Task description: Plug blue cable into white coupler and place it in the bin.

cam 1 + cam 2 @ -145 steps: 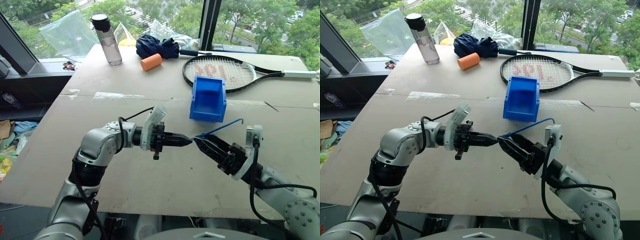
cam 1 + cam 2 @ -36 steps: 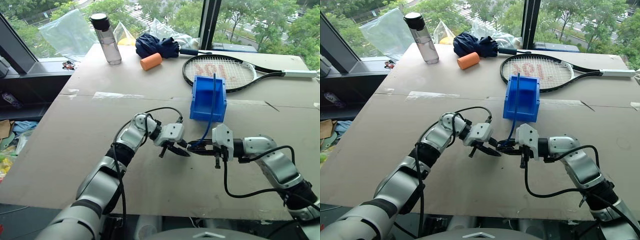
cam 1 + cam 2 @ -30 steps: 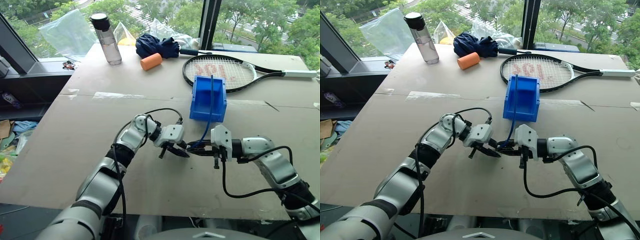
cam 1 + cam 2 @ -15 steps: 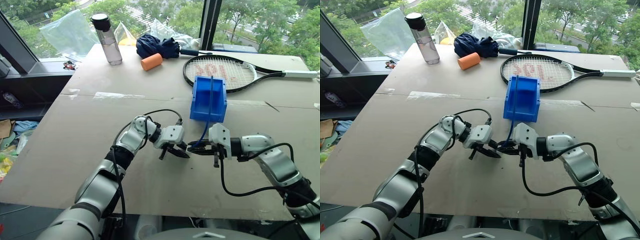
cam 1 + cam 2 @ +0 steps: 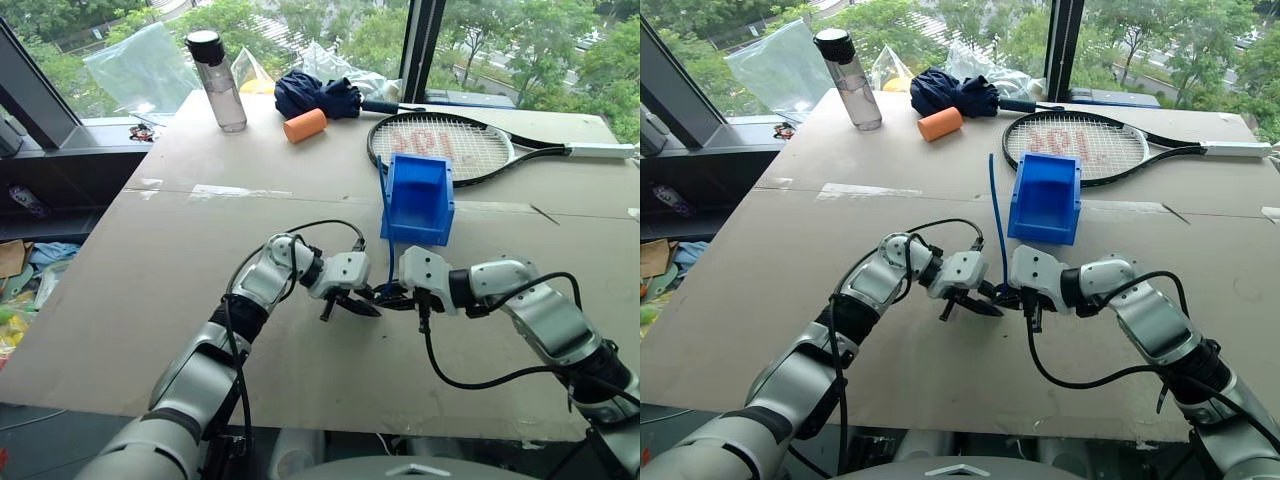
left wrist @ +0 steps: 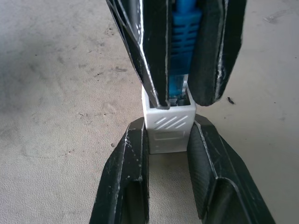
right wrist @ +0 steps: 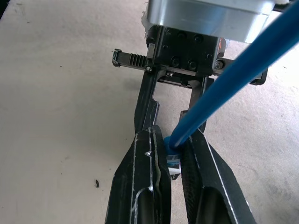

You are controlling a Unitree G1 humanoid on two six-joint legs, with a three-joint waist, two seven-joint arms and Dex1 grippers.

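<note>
Cable (image 5: 992, 205) before racket (image 5: 1072, 144), bin (image 5: 1045, 197)

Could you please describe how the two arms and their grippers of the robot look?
Both arms are silver-grey metal segments with black joints and loose black cables looping outside. Each wrist carries a white block. The left gripper and right gripper each have two tapered black fingers with pale worn edges.

Blue cable (image 6: 186, 32) plug tip hidden (inside white coupler (image 6: 168, 128)).
</note>
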